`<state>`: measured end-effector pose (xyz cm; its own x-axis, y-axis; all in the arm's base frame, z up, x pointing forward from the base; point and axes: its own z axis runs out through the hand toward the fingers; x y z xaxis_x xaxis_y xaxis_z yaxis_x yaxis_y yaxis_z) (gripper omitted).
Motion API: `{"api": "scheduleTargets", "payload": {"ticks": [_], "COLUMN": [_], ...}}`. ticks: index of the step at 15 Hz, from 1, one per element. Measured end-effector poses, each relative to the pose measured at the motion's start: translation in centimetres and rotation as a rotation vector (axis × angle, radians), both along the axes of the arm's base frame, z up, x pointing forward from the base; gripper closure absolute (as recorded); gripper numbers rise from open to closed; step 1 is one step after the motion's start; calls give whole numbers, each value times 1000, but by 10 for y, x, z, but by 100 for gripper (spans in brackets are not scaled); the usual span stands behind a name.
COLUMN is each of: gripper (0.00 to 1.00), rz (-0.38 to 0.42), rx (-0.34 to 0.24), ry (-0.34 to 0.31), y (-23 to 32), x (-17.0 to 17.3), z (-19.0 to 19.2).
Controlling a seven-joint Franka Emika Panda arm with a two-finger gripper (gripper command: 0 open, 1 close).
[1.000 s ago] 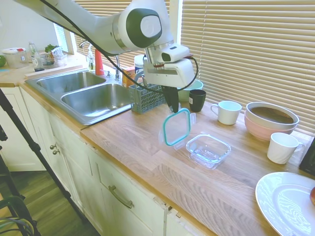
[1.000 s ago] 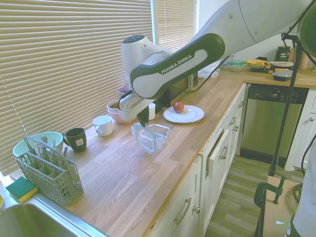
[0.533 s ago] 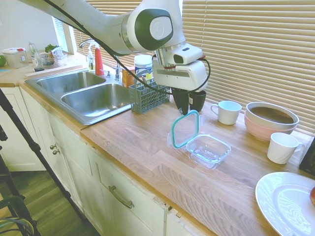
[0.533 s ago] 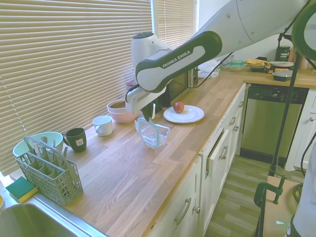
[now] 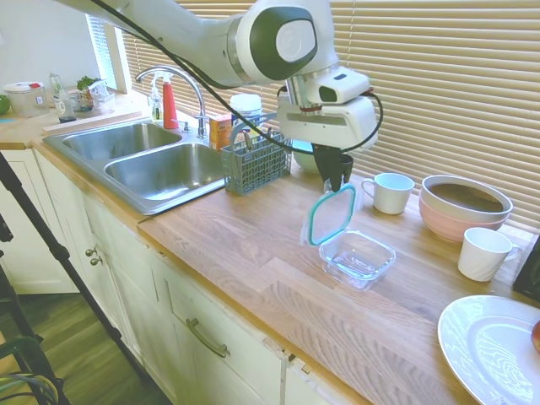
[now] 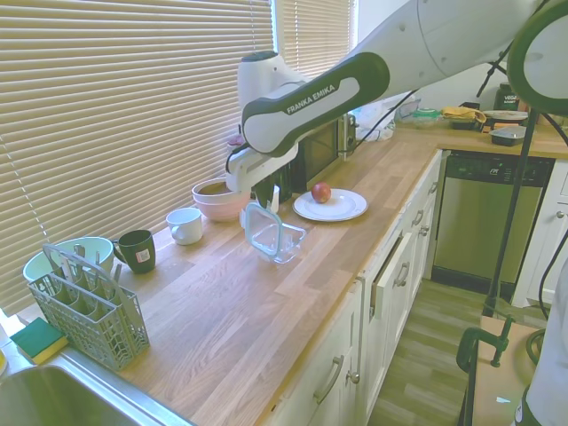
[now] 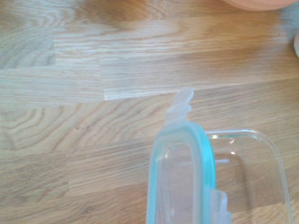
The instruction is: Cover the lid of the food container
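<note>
The clear lid [image 5: 330,216] with its teal rim hangs nearly on edge, tilted, from my gripper [image 5: 334,183], which is shut on its upper edge. Its lower edge hovers at the near-left rim of the food container [image 5: 358,257], a small clear glass dish resting on the wooden counter. From the other side, the lid [image 6: 258,228] stands against the container [image 6: 279,240] under the gripper [image 6: 258,197]. In the wrist view the lid [image 7: 180,177] overlaps the container's rim [image 7: 275,158].
A white mug [image 5: 392,192], a dark mug [image 5: 339,171], stacked pink bowls [image 5: 462,207] and another white cup [image 5: 484,253] stand behind the container. A plate [image 5: 489,346] lies at the right. A grey cutlery basket [image 5: 256,163] and the sink [image 5: 160,169] are at the left.
My gripper has carried the lid to the right, from left of the container to directly over its near-left rim.
</note>
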<state>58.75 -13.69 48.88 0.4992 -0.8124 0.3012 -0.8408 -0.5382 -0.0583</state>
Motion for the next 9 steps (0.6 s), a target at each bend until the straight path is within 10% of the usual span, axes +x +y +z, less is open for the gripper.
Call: {"api": "scheduleTargets", "payload": {"ticks": [9], "gripper": [100], "rz": [-17], "rx": [29], "ry": [1], "y": [-25], "x": [-2], "z": [-1]}}
